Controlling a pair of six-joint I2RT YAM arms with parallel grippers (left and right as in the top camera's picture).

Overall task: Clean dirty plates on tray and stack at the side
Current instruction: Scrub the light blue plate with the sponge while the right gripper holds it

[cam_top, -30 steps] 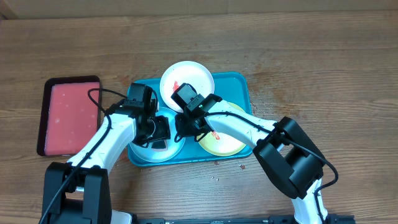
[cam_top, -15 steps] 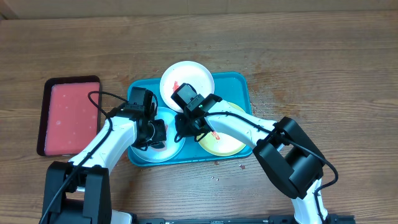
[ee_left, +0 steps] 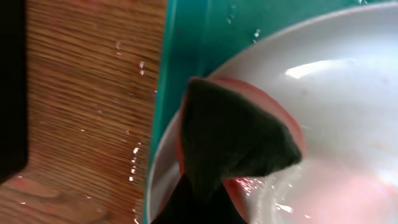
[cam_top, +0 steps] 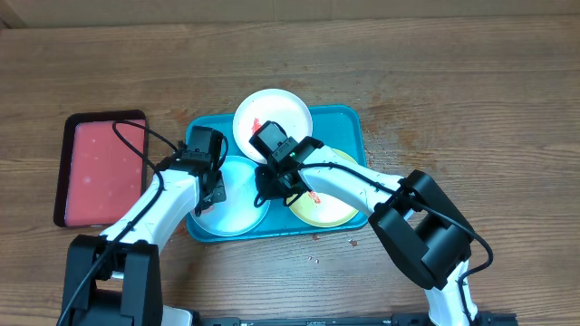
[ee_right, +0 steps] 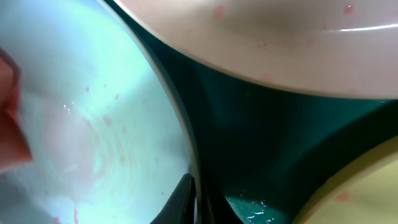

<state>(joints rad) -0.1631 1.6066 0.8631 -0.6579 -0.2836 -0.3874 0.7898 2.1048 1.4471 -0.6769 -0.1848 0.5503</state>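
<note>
The teal tray (cam_top: 349,122) holds three dirty plates: a white plate (cam_top: 281,113) at the back with red smears, a light blue plate (cam_top: 237,210) at front left, and a yellow-green plate (cam_top: 326,208) at front right. My left gripper (cam_top: 215,192) is shut on a dark green and red sponge (ee_left: 236,137), which presses on the light blue plate (ee_left: 336,93) near its left rim. My right gripper (cam_top: 270,187) is shut on that plate's right rim (ee_right: 186,149). The right wrist view also has the white plate (ee_right: 280,37) and the yellow-green plate (ee_right: 367,186).
A smaller dark-rimmed red tray (cam_top: 98,167) lies left of the teal one. Water drops and red specks dot the wood (ee_left: 93,93) around the teal tray's rim (ee_left: 171,56). Both arms cross over the teal tray's front half.
My left gripper has shut on the sponge and slid left across the light blue plate toward its left rim. The right arm has stayed still.
</note>
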